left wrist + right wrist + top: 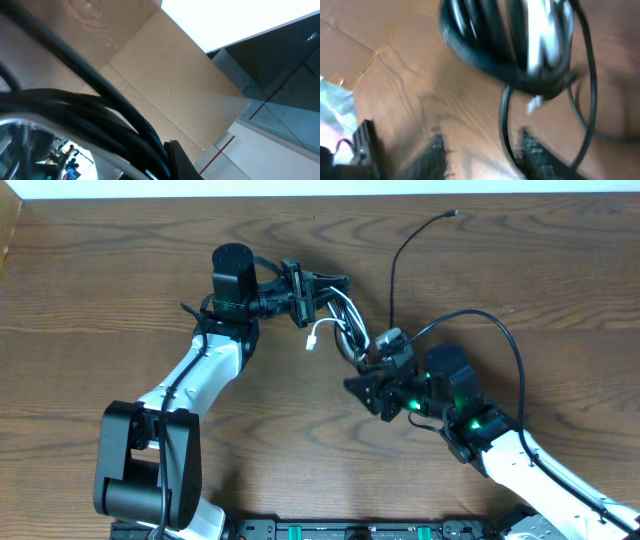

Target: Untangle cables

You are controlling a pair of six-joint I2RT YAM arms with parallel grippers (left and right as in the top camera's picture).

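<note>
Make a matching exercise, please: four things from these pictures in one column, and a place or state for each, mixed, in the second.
1 left tool
2 right tool
3 white plug
4 black cable's free end

A near the table's far edge
B shut on the cable bundle
C open, a black strand running through it
D pokes out beside the bundle

Pairs: 1-B, 2-C, 3-D, 4-A

On my right wrist feed, the right gripper [485,150] had its fingers [437,155] apart over the wooden table [395,85]. Beyond them hung a blurred cable bundle [505,40], black and white. One black strand [504,120] ran down between the fingers, seemingly untouched.
</note>
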